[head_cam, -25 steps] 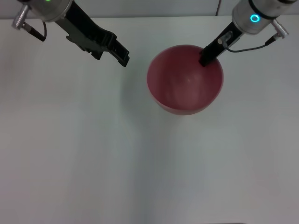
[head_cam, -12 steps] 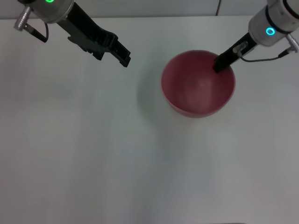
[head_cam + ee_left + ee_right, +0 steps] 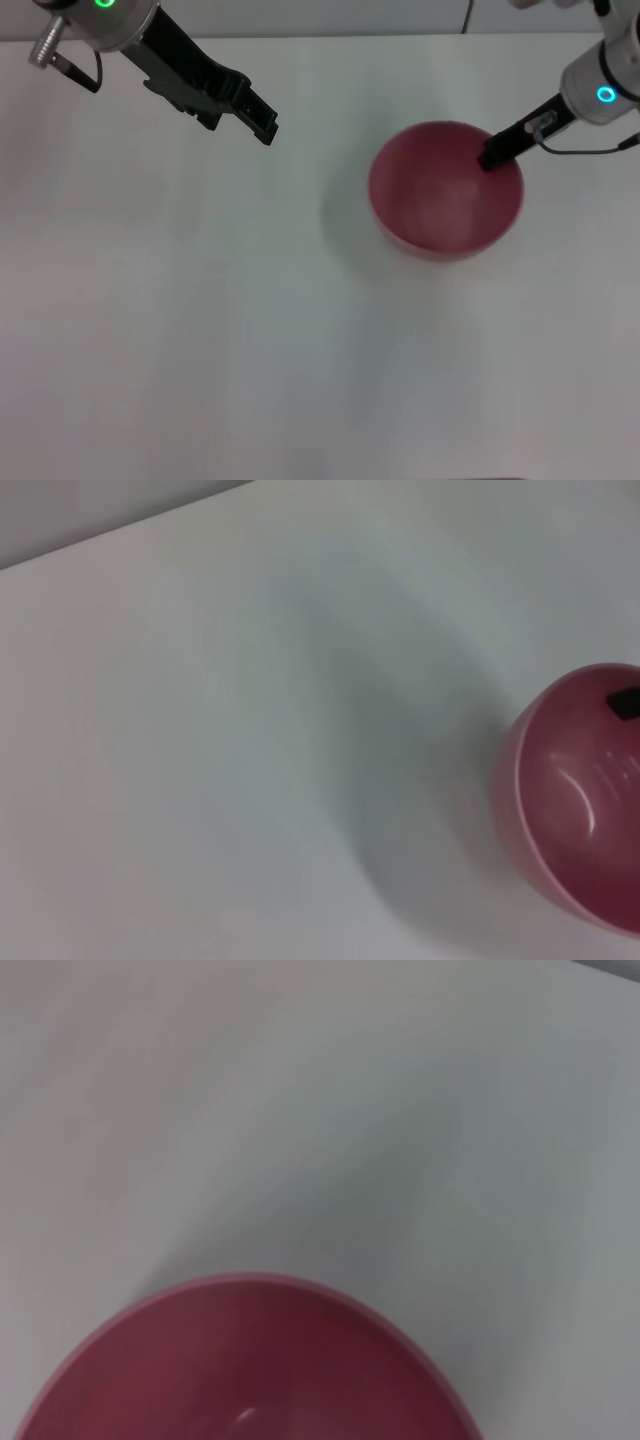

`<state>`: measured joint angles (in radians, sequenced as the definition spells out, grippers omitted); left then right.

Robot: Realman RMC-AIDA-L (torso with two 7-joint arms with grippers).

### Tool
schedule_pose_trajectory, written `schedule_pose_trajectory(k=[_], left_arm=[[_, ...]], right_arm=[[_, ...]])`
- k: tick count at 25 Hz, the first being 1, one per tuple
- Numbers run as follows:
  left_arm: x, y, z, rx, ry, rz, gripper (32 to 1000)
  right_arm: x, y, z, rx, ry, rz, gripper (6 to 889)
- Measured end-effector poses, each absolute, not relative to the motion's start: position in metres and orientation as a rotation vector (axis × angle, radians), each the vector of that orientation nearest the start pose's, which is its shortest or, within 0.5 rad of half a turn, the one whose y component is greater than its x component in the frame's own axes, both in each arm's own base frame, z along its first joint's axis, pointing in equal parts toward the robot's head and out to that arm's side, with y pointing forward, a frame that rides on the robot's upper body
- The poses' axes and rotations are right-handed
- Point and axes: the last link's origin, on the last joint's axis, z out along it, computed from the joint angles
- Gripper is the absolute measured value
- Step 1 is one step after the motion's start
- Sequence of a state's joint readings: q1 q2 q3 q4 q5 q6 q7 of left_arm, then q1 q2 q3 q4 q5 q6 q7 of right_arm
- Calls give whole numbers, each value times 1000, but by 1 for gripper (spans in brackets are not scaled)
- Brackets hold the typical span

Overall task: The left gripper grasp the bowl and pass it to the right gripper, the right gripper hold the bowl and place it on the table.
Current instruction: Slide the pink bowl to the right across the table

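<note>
The pink-red bowl (image 3: 445,190) hangs upright a little above the white table (image 3: 200,330) at the right, casting a soft shadow to its left. My right gripper (image 3: 495,155), blue ring lit, is shut on the bowl's far right rim, one finger inside. My left gripper (image 3: 258,120), green ring lit, hovers at the upper left, open and holding nothing, well apart from the bowl. In the left wrist view the bowl (image 3: 580,800) shows at the edge with a black fingertip (image 3: 625,702) on its rim. The right wrist view shows the bowl's rim and inside (image 3: 250,1360) close up.
The table's far edge (image 3: 330,36) runs along the top of the head view, with a grey wall behind it. Another reddish object just shows at the near edge of the white table (image 3: 200,730), which the right wrist view shows as bare surface (image 3: 300,1110).
My right gripper has carried the bowl steadily to the right and slightly toward me. The left arm has stayed where it was.
</note>
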<state>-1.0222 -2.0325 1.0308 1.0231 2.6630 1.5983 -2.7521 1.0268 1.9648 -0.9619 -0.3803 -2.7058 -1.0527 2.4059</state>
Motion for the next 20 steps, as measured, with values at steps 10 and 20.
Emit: schedule_pose_trajectory(k=[10, 20], left_arm=[[-112, 427, 29, -2457, -1241, 304, 789], [-112, 427, 29, -2459, -1240, 302, 789]], right_arm=[[246, 441, -16, -2350, 1197, -394, 36], [257, 436, -21, -2333, 1218, -362, 37]])
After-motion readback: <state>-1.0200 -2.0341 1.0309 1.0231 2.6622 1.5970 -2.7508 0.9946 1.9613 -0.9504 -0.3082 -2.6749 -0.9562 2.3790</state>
